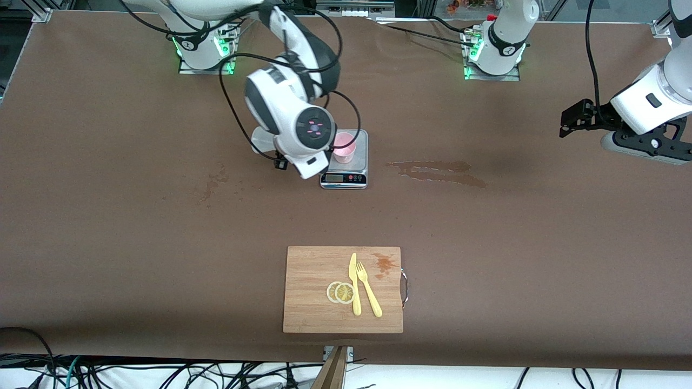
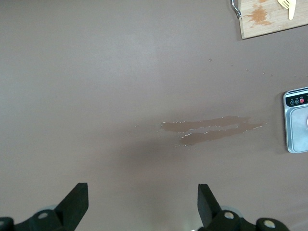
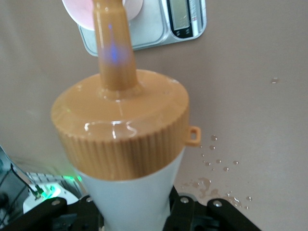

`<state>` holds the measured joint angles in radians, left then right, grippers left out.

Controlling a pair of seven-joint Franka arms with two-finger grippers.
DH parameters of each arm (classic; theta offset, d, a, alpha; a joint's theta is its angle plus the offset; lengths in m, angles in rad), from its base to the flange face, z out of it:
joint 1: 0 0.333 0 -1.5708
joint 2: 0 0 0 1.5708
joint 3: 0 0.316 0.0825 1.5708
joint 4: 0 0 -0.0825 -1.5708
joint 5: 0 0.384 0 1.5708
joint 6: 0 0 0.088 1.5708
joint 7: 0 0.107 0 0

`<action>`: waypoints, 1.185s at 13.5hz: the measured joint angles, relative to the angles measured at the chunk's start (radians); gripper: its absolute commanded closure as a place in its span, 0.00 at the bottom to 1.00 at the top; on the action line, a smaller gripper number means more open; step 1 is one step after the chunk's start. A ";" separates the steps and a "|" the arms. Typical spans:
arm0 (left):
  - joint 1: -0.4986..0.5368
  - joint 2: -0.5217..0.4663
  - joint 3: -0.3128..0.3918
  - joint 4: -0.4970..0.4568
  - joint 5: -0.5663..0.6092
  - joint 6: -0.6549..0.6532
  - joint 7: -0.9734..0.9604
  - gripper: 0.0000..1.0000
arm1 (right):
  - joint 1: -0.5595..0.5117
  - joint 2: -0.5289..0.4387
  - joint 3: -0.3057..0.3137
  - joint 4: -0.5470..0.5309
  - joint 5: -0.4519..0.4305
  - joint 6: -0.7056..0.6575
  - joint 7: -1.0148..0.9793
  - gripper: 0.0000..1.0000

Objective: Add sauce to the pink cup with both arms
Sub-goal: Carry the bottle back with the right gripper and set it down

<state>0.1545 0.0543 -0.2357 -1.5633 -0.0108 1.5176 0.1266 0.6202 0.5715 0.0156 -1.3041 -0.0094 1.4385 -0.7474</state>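
Nearest to you lies the cutting board [image 1: 344, 289], not part of this job. Farther up the table [image 1: 108, 243], the pink cup [image 1: 344, 147] stands on the scale [image 1: 346, 174]. The right gripper [image 3: 134, 211] has its jaws clamped on the bottle [image 3: 126, 144] and tilts it, long axis slanting, nozzle [image 3: 111, 43] toward the cup's mouth. I judge that pouring is under way; no stream shows. The left gripper [image 2: 142, 204] waits, jaws apart, over a wet stain [image 2: 211, 129].
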 measured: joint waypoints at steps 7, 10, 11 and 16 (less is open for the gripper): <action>0.000 0.000 0.000 0.000 0.000 -0.006 0.000 0.00 | -0.298 -0.235 -0.007 -0.228 0.259 0.160 -0.294 0.61; 0.000 0.000 0.000 0.000 0.000 -0.006 0.000 0.00 | -0.420 -0.298 -0.008 -0.368 0.352 0.236 -0.483 0.61; 0.000 0.000 0.000 0.000 0.000 -0.006 0.000 0.00 | -0.459 -0.305 -0.008 -0.403 0.377 0.250 -0.549 0.61; 0.000 0.000 -0.001 0.000 0.000 -0.006 0.001 0.00 | -0.611 -0.305 -0.008 -0.562 0.548 0.342 -0.916 0.61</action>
<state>0.1543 0.0545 -0.2365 -1.5636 -0.0108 1.5119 0.1276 0.0095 0.2660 0.0076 -1.8657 0.5384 1.7805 -1.6635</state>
